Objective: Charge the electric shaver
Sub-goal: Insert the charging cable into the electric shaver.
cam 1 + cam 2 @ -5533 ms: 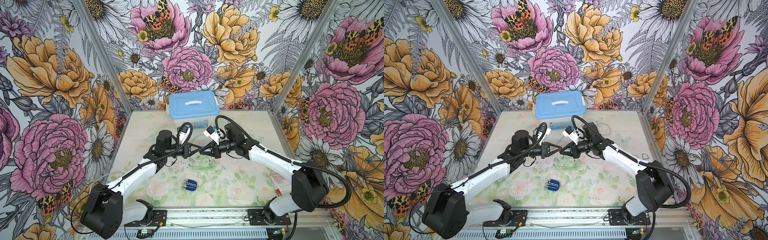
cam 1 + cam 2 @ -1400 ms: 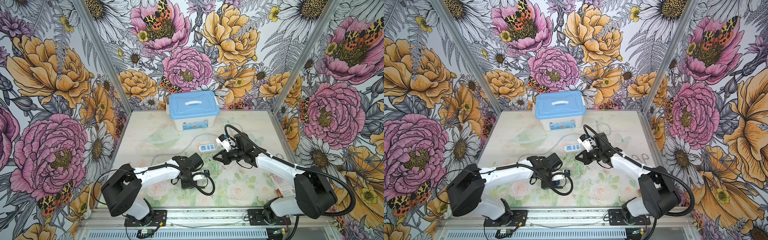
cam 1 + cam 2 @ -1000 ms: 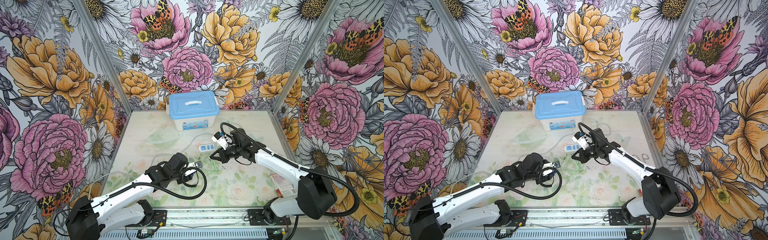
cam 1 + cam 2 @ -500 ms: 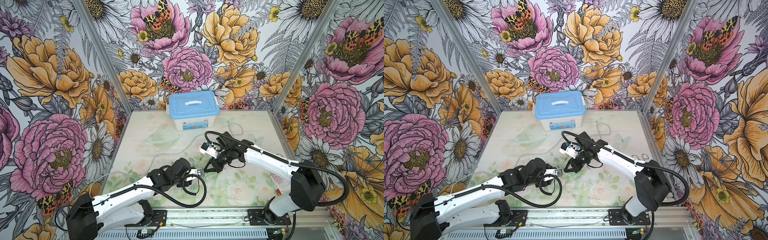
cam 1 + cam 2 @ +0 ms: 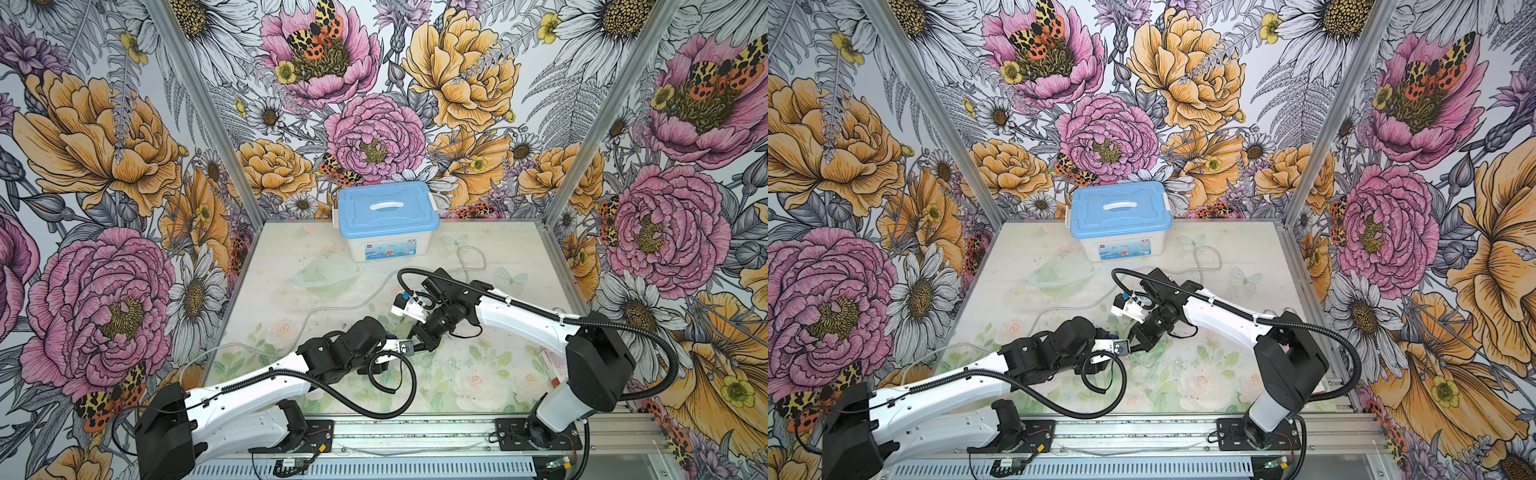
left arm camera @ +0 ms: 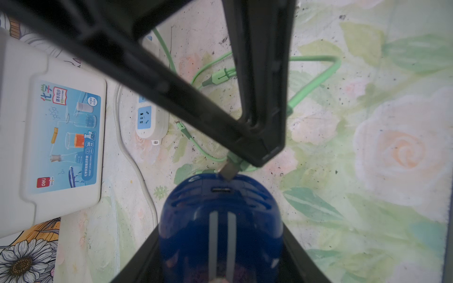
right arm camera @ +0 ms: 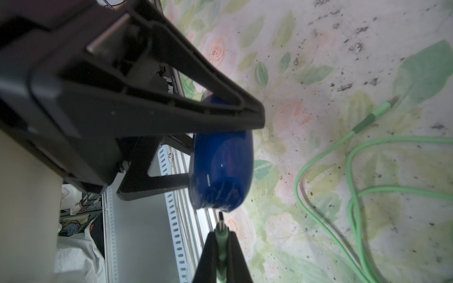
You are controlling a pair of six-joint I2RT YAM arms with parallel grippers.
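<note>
My left gripper (image 6: 220,235) is shut on the electric shaver (image 6: 220,225), its fingers on both sides of the glossy dark-blue body. A slot-shaped port (image 6: 221,190) shows on the shaver's far end. My right gripper (image 7: 221,236) is shut on a green cable plug (image 7: 221,224). The plug's metal tip (image 6: 229,171) sits against the shaver (image 7: 223,166) at that end, just off the slot. In both top views the two grippers meet at mid-table, right gripper (image 5: 415,347) against left gripper (image 5: 395,357). The left wrist hides the shaver there.
The green cable (image 7: 326,156) loops loosely on the floral mat. A white power strip (image 6: 150,120) with blue sockets lies beside its white cord. The blue-lidded box (image 5: 388,222) stands at the back. A red-white packet (image 5: 550,361) lies at the front right.
My right gripper has carried the plug down and toward the front of the table until it meets the shaver. The left gripper has picked up the shaver.
</note>
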